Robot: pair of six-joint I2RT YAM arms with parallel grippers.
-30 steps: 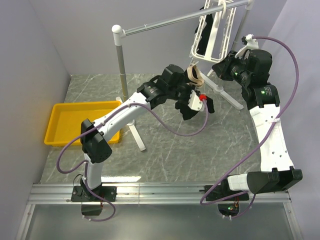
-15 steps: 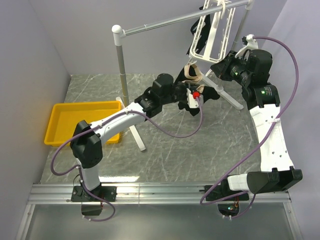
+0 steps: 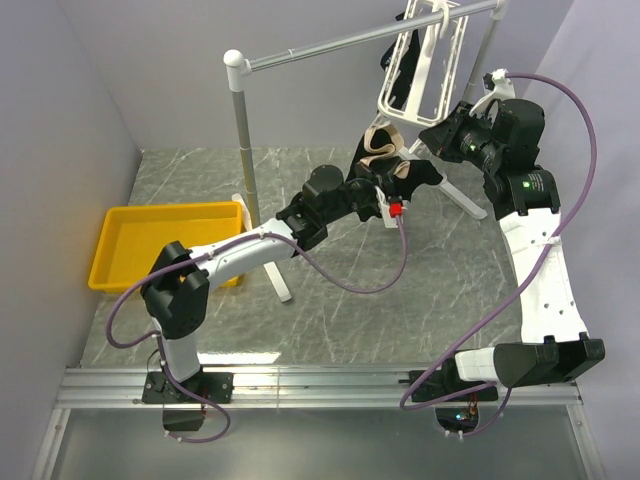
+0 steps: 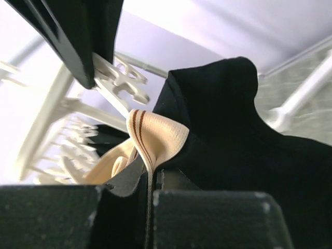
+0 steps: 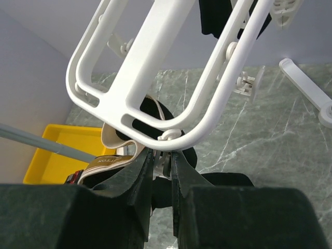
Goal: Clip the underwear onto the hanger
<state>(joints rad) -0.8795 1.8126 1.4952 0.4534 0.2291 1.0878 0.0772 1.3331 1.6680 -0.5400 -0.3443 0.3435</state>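
Two black garments, one hanger (image 5: 150, 57), one yellow tray (image 3: 170, 208).

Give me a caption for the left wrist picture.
Left fingers pinch black cloth briefs by their tan elastic waistband, beside the white plastic slatted hanger.

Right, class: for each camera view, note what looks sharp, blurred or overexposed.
Left wrist: the tan waistband of the underwear is sharp, while the hanger behind it is blurred and washed out by bright backlight. Right wrist: the hanger is crisp and evenly lit. Top external: sharp throughout, with an overexposed patch on the floor and only soft shadows.
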